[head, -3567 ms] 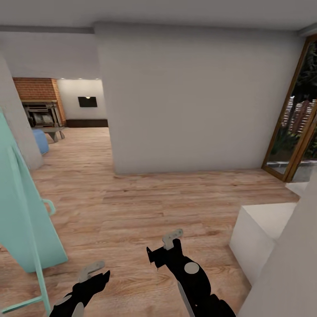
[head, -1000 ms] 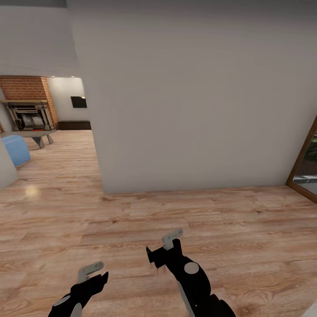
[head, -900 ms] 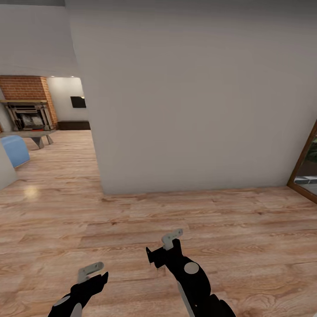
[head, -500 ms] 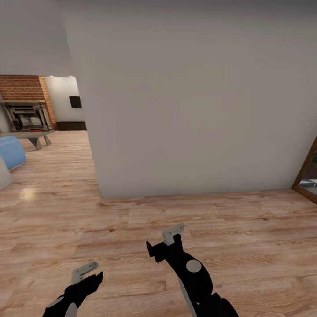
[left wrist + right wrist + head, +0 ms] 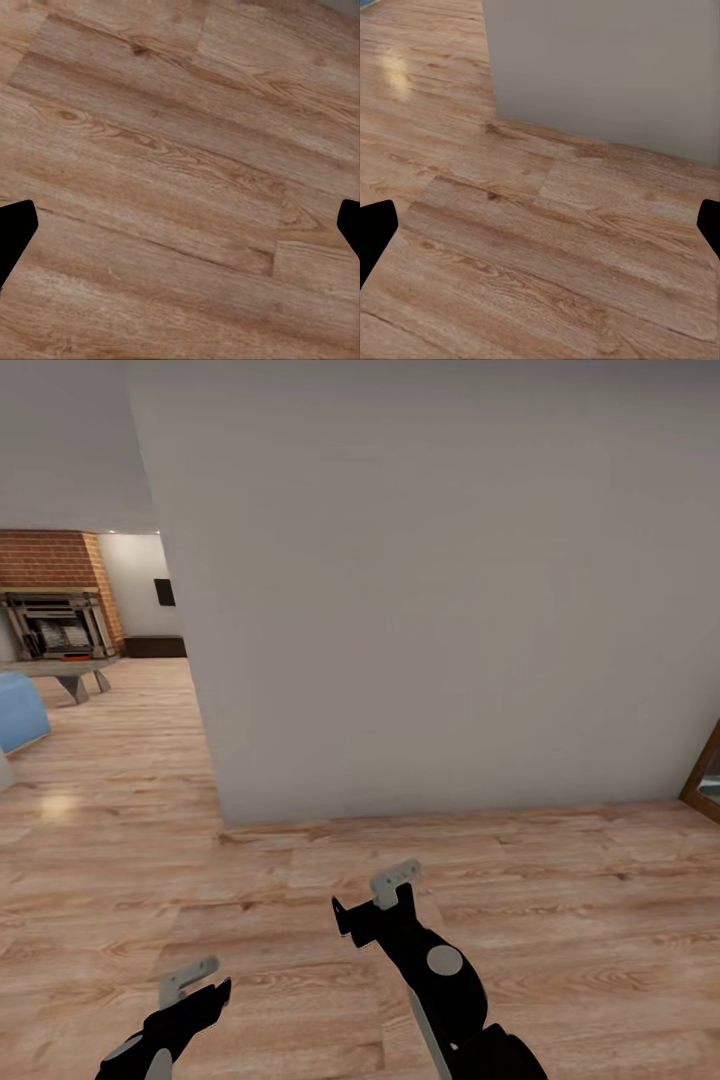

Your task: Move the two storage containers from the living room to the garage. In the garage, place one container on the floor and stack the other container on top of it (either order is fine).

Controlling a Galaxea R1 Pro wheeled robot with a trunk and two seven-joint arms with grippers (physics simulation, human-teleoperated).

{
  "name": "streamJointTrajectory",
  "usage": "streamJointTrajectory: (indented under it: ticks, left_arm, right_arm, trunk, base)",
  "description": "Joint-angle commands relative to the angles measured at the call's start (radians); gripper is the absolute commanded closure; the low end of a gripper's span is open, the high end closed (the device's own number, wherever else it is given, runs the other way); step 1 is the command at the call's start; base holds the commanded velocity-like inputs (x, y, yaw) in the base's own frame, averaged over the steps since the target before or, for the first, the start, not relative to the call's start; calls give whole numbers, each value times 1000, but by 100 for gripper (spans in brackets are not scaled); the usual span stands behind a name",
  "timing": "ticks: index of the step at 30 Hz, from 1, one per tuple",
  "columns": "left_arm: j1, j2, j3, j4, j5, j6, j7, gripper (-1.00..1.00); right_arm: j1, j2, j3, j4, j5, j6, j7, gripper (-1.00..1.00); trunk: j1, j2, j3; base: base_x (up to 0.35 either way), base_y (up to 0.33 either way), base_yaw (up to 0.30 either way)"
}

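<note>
A bit of orange-red, likely a storage container, is in view at the low table before the fireplace. I stand on light wood plank floor (image 5: 300, 860) in front of a white wall block (image 5: 430, 610). Past its left corner the living room shows, with a red brick fireplace (image 5: 55, 575) and the end of a blue sofa (image 5: 18, 712). My left gripper (image 5: 200, 988) hangs low at the left, open, nothing in it. My right gripper (image 5: 368, 905) is held out over the planks, open and empty too. Both wrist views look at bare planks, with black fingertips (image 5: 15, 229) (image 5: 375, 229) far apart at the edges.
A low grey table (image 5: 70, 672) stands before the fireplace. A dark screen (image 5: 164, 592) hangs on the far wall. A wood-framed glass door (image 5: 705, 775) edges in at the right. The passage left of the wall corner (image 5: 215, 815) leads into the living room.
The whole view has shifted: the wall block stands nearer and larger, and the teal object and white box at the sides have dropped out of sight. Both grippers stay open.
</note>
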Motion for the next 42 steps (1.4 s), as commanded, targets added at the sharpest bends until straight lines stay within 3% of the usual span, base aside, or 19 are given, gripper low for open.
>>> streamJointTrajectory:
  ticks: [1,16,42]
  left_arm:
    - [0,0,0,0,1,0,0,-100]
    - [0,0,2,18,3,0,0,-100]
    - [0,0,2,21,3,0,0,-100]
  right_arm:
    - [0,0,-1,-3,0,0,0,-100]
    - [0,0,6,-27,-1,-1,-4,-100]
    - [0,0,15,-29,-3,0,-11,-100]
  trunk:
    - [0,0,0]
    - [0,0,1]
    - [0,0,2]
  base:
    - [303,154,0]
    - [299,166,22]
    - [296,169,280]
